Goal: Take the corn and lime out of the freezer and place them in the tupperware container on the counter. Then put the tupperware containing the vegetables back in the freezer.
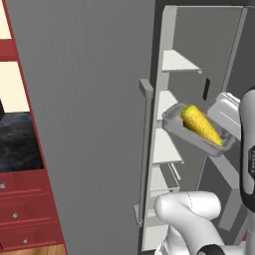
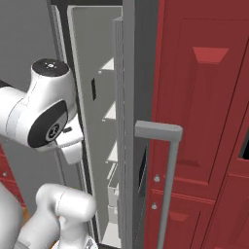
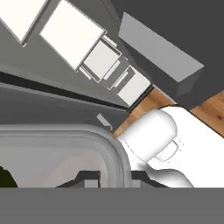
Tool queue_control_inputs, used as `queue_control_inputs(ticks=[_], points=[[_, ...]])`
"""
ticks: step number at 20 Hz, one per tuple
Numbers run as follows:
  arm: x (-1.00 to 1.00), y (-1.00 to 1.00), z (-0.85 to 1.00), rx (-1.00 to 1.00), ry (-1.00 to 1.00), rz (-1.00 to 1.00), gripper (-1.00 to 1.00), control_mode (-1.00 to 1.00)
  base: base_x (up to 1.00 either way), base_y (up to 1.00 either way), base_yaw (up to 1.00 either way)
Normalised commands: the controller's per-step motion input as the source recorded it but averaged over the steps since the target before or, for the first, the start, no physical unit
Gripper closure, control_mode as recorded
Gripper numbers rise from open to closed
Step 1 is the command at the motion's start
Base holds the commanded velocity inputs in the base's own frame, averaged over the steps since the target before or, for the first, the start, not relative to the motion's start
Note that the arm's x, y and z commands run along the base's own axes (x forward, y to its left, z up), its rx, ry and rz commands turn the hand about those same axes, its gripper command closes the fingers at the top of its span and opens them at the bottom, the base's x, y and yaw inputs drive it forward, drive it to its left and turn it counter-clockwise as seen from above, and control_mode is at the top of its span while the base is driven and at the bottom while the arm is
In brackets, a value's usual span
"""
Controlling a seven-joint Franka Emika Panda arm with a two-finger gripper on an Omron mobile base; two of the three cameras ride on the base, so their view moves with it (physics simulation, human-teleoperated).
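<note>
The tupperware container [image 1: 196, 132], a light grey tray, hangs tilted in the air in front of the open freezer's pale shelves [image 1: 167, 147]. The yellow corn [image 1: 201, 124] lies inside it. My gripper [image 1: 222, 122] is shut on the tray's right rim. In the hand view the container's rim [image 3: 114, 151] runs between my gripper's [image 3: 114, 179] dark finger tips. A sliver of the dark green lime [image 3: 5, 178] shows inside the tray at the lower left. The freezer door [image 1: 84, 124] stands open to the right.
The other door's long bar handle [image 1: 146, 149] stands just left of the tray. The black counter [image 1: 17, 144] over red drawers [image 1: 20, 199] lies far left. In the right base view, a second grey handle [image 2: 168, 185] and tall red cabinets [image 2: 204, 121] flank the freezer.
</note>
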Motion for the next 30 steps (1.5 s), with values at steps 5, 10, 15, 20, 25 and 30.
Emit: queue_control_inputs(ticks=[5,10,15,20,25,30], points=[[-0.39,-0.1,0.28,0.0,-0.1,-0.42,1.0,-1.0,0.0,0.0,0.0],[0.21,-0.16,0.23,0.0,-0.04,-0.48,1.0,-1.0,0.0,0.0,0.0],[0.95,-0.2,0.25,0.01,-0.04,-0.32,1.0,-1.0,0.0,0.0,0.0],[1.0,-0.31,0.15,0.08,-0.07,-0.07,1.0,-1.0,0.0,0.0,0.0],[1.0,-0.13,0.05,0.05,-0.05,-0.04,1.0,-1.0,0.0,0.0,0.0],[1.0,-0.12,0.09,0.03,-0.04,-0.03,1.0,-1.0,0.0,0.0,0.0]])
